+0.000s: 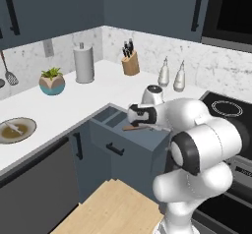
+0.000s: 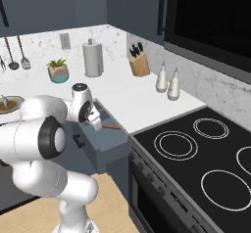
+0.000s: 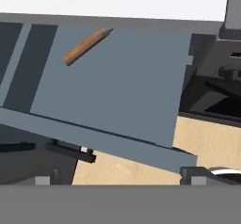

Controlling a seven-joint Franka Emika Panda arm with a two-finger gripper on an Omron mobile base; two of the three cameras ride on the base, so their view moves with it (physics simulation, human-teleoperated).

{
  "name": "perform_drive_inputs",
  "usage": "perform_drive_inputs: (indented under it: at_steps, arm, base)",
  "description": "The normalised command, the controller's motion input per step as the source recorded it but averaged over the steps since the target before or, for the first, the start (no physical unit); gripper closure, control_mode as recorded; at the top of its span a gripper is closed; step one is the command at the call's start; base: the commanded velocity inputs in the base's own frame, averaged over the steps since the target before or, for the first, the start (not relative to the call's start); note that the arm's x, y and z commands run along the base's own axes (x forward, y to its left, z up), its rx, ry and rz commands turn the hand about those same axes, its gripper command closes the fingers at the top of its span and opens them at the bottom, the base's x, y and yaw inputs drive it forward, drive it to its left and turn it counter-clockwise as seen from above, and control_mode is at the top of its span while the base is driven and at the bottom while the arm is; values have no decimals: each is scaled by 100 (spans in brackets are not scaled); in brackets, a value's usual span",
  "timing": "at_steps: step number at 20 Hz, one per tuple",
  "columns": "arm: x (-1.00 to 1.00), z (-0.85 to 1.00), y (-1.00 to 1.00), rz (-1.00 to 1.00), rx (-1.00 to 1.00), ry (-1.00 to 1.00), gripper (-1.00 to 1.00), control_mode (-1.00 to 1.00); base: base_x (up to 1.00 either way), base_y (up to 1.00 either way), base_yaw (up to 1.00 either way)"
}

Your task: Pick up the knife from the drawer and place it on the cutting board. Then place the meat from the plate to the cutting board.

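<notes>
Three views. Hovering the gripper [image 1: 134, 116] just above the pulled-out drawer [image 1: 101, 135] at the centre of the left base frame, holding the fingers spread wide and gripping nothing. Looking down into the drawer through the hand camera: finding the knife [image 3: 87, 46] lying flat on the slate-blue floor toward the upper left of that frame, with its tan handle slanting up to the right and the blade too dim to tell apart near the rear edge. Appearing in the left base frame as a thin tan strip just beneath the hand, apart from the fingers. Resting on the white counter [image 1: 64, 107] at the far left middle of the same frame: the plate [image 1: 33, 126], carrying the pale meat [image 1: 14, 128]. Standing along the marble backsplash in the upper half: a potted plant [image 1: 51, 82], a paper towel roll [image 1: 84, 63], a knife block [image 1: 131, 61] and two bottles [image 1: 164, 73]. Occupying the lower right of the right base frame: the black stove [image 2: 206, 153].
</notes>
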Motion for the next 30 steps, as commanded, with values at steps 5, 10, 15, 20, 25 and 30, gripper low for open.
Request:
perform_drive_inputs:
  at_steps: [5, 10, 15, 20, 25, 30]
  arm:
    - [57, -45, -1, 0, 3, 9, -100, -100]
    - [38, -29, 0, 0, 2, 8, -100, -100]
    - [58, -41, 0, 0, 0, 7, -100, -100]
    - [57, -54, 0, 0, 0, 7, -100, -100]
    - [58, -63, 0, 0, 0, 6, -100, -100]
    - [45, -58, 0, 0, 0, 5, -100, -100]
  base:
    - [0, 0, 0]
    - [0, 0, 0]
    - [0, 0, 0]
    - [0, 0, 0]
    - [0, 0, 0]
    - [0, 0, 0]
